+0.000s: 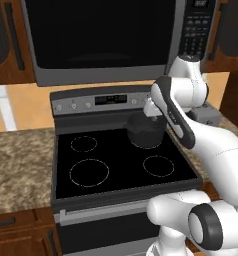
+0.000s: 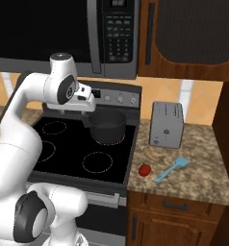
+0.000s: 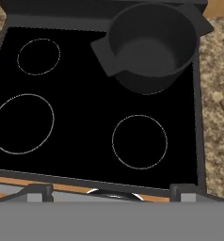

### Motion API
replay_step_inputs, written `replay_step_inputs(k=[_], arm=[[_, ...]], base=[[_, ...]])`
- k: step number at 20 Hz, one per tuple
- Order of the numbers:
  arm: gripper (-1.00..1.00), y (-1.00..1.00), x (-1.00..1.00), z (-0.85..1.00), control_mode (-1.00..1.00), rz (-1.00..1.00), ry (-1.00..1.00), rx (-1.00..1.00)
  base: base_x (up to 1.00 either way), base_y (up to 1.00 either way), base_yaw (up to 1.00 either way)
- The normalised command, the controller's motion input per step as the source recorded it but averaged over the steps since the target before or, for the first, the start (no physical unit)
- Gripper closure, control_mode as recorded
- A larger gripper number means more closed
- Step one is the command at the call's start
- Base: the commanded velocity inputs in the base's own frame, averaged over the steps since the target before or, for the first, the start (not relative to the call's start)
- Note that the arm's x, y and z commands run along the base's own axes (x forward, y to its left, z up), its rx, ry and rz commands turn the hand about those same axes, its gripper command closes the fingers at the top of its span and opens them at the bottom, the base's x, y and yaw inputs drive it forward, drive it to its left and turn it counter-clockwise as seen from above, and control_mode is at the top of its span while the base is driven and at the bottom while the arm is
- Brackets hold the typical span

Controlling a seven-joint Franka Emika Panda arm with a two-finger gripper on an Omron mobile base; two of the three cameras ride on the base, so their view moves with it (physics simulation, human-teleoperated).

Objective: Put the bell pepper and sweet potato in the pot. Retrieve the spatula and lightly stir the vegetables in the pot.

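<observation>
Right now the pot sits on the stove's back right burner, nothing visible inside it, stubby handle pointing toward the left burners. Off on the speckled counter to the right lie the bell pepper, the blue spatula just beside it, and a tan sweet potato (in front of the toaster). My fingers are spread wide, holding nothing, above the stovetop.

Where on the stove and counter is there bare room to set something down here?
Free: the stovetop left of and in front of the pot. Crowded: the counter right of it, with toaster, bell pepper and spatula.
</observation>
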Motion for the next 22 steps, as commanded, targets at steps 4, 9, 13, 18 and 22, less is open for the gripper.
replay_step_inputs(k=[4, 9, 13, 18, 22], arm=[[-1.00, 0.00, 0.00, 0.00, 1.00, 0.00, 0.00, 0.00], [-1.00, 0.00, 0.00, 0.00, 1.00, 0.00, 0.00, 0.00], [-1.00, 0.00, 0.00, 0.00, 1.00, 0.00, 0.00, 0.00], [-1.00, 0.01, 0.05, -0.06, -1.00, 0.00, 0.01, 0.00], [-1.00, 0.12, 0.31, -0.24, -1.00, -0.05, 0.00, 0.00]], base=[[0.00, -0.50, 0.00], [0.00, -0.54, 0.00], [0.00, -0.44, -0.03], [0.00, -0.04, -0.01], [0.00, 0.00, 0.00]])
